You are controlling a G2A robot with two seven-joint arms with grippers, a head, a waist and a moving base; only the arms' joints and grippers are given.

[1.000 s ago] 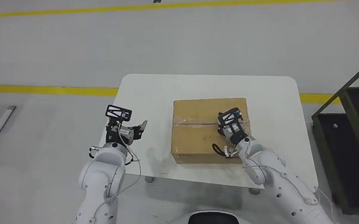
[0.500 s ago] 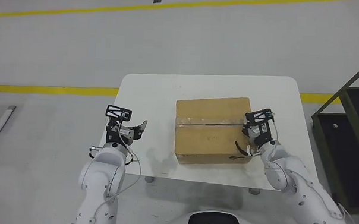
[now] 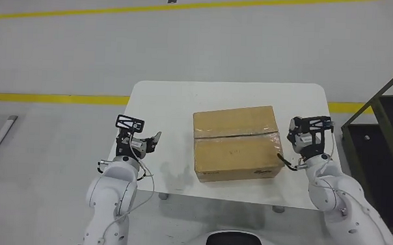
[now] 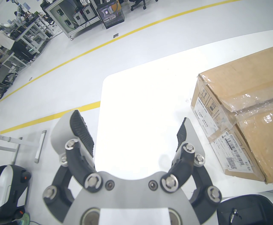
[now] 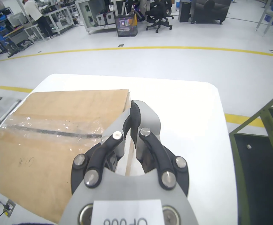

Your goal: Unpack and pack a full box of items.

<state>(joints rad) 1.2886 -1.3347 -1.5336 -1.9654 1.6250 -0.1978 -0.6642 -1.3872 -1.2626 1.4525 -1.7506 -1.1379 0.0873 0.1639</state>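
Note:
A closed brown cardboard box (image 3: pixel 235 141) sits in the middle of the white table (image 3: pixel 177 102), its top seam sealed with clear tape (image 5: pixel 53 127). Labels cover its side (image 4: pixel 221 138) in the left wrist view. My left gripper (image 3: pixel 144 141) hangs over the table's left edge, well apart from the box, open with nothing between its pads (image 4: pixel 82 130). My right gripper (image 5: pixel 132 115) is beside the box's right end, its fingers shut together and holding nothing. In the top view the right gripper (image 3: pixel 299 140) stands just off the box (image 5: pixel 64 110).
A dark green metal rack (image 3: pixel 378 148) stands close to the table's right side. Bare tabletop lies left of the box and behind it. Yellow floor lines (image 3: pixel 54 98) run past the table. A low white stand (image 4: pixel 25 142) is on the floor at the left.
My right gripper has moved from above the box's top to beyond its right end. The box has shifted a little to the right. The left arm has kept still.

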